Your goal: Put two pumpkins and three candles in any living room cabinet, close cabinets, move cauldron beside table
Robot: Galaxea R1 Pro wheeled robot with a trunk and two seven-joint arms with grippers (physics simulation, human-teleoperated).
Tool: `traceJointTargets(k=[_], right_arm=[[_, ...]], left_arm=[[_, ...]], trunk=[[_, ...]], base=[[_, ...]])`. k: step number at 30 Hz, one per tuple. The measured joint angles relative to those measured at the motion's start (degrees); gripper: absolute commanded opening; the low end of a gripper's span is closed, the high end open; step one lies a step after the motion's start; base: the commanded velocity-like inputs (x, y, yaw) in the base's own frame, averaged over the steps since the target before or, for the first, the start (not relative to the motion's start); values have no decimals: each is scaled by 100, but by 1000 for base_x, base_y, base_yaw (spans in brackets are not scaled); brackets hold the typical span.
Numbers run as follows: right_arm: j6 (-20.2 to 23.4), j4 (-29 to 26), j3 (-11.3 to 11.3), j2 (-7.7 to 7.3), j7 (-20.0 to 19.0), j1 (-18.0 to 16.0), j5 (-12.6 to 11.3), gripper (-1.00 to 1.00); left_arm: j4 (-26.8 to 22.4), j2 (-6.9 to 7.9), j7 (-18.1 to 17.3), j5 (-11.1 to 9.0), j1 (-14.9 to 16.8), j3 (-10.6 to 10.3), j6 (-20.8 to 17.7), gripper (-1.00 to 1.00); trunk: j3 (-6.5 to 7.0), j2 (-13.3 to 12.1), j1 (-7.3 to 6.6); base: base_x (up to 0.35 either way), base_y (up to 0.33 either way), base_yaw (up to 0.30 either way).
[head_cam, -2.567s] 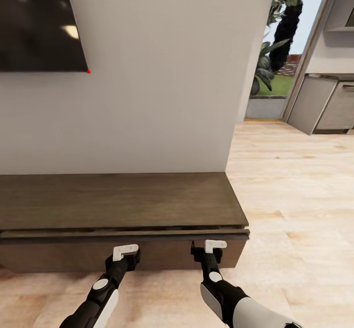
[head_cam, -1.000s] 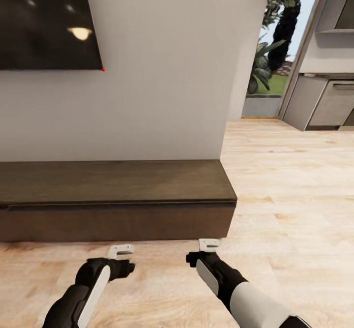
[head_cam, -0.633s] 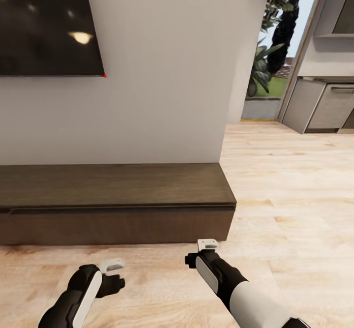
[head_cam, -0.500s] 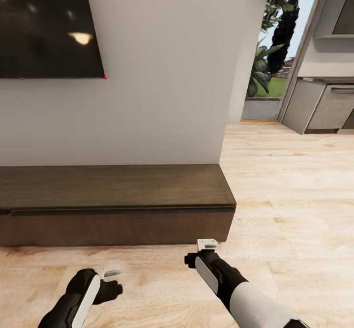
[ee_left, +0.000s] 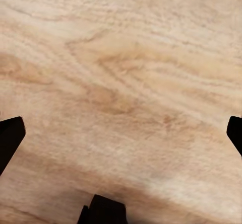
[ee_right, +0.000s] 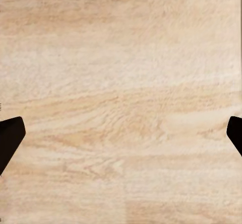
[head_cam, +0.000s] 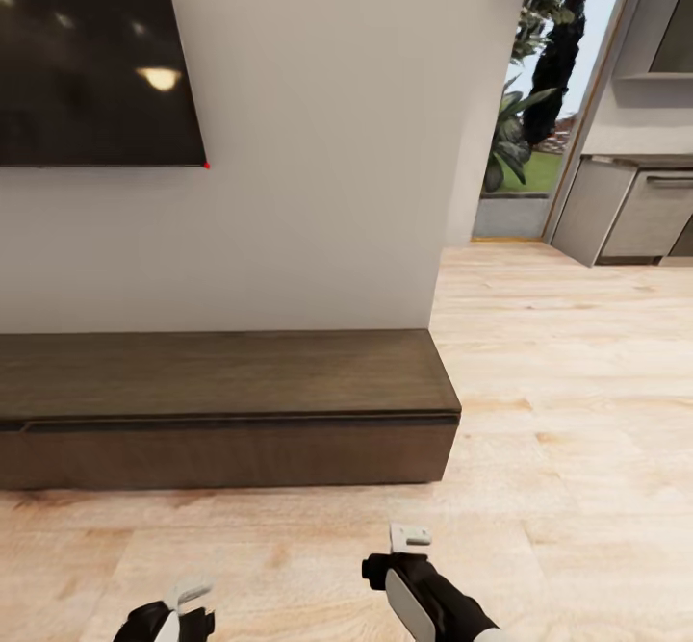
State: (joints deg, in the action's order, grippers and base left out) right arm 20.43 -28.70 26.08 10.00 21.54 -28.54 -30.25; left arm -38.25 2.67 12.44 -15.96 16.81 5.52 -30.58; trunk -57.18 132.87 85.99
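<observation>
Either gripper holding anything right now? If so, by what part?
Nothing held. In both wrist views, the left gripper and right gripper have fingers spread wide over bare wood floor, with nothing between them.

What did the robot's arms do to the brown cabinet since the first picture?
The cabinet's drawer, slightly open then, is now shut. Both arms pulled back: left gripper and right gripper now hang open over the floor, holding nothing. TV and wall unchanged.

I see even, bright light; the black wall-mounted screen (head_cam: 96,55) reflects ceiling lamps, daylight enters the doorway (head_cam: 539,93), and the pale wooden floor (ee_left: 121,83) looks slightly soft.
</observation>
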Motion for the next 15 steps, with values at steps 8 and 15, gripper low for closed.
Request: traceJointTargets(k=[8, 15], right_arm=[[-167, 65, -3, 0, 9, 48, 61, 100], [-174, 74, 14, 0, -25, 49, 79, 100]], left_arm=[[613, 18, -59, -12, 0, -4, 743, 100], [651, 36, -69, -10, 0, -13, 847, 100]], trunk=[[144, -321, -176], [269, -602, -329]], base=[[0, 0, 0], [0, 0, 35]])
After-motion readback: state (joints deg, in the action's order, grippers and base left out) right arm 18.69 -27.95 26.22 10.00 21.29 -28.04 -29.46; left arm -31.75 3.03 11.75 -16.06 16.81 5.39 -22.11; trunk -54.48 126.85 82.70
